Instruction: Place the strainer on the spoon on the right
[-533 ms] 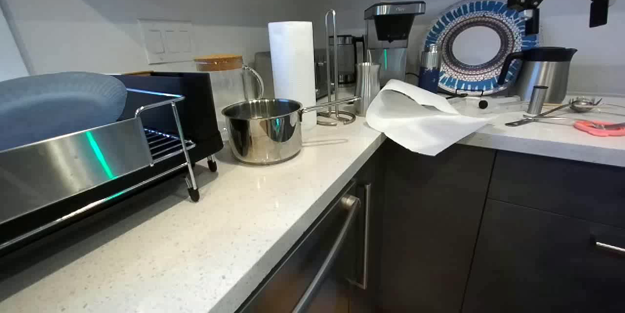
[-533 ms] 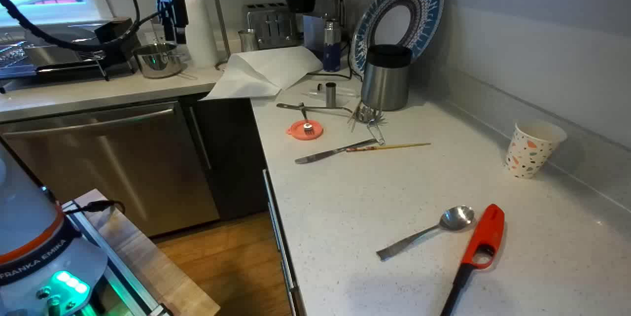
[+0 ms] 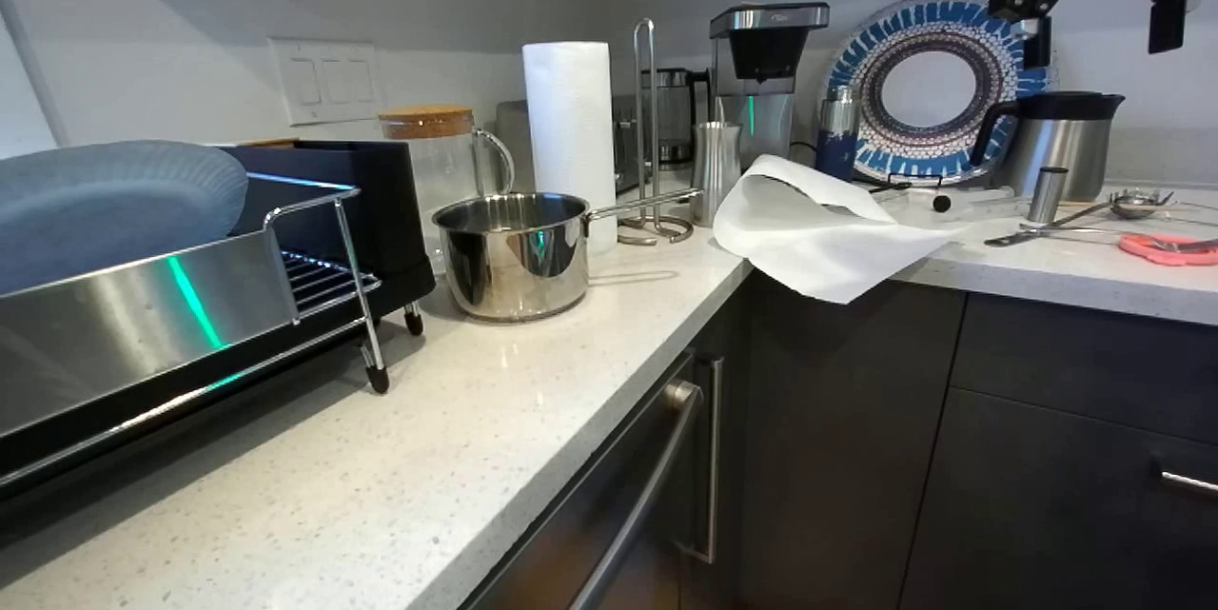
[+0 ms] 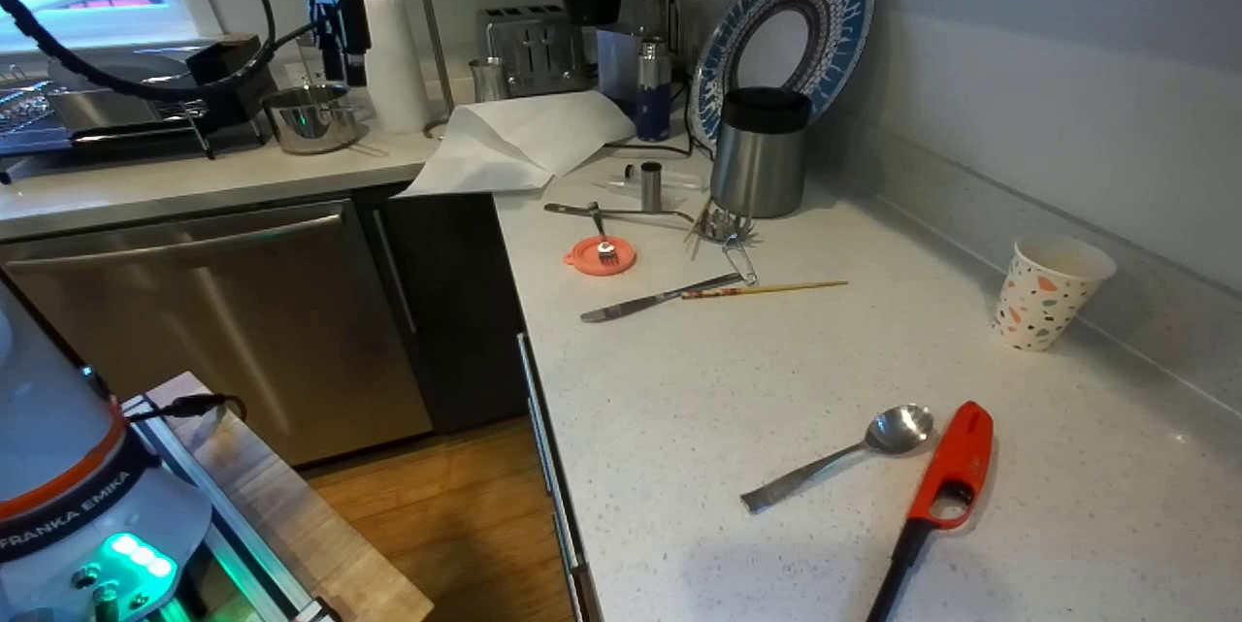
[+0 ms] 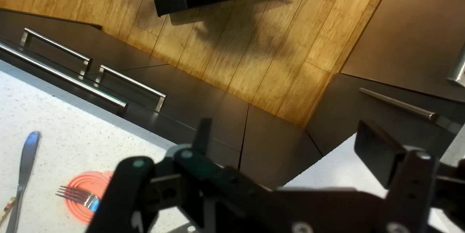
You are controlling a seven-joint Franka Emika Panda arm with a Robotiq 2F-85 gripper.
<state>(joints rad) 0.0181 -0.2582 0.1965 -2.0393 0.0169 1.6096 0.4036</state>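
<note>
End effector (image 3: 1101,41) spread, seemingly past counter edge (image 5: 91,110).

The spoon (image 4: 885,436) is silver, the cup (image 4: 1044,302) speckled.

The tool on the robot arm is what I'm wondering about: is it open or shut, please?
The tool is open: in the wrist view, its two fingers stand wide apart.

Lower than the dull-finished claw (image 3: 1102,37), polished metal is gleaming on spoon (image 4: 898,430) and pot (image 3: 519,263), creased paper (image 3: 833,253) is looking matt, and a wood floor (image 5: 287,47) is showing a sheen.
</note>
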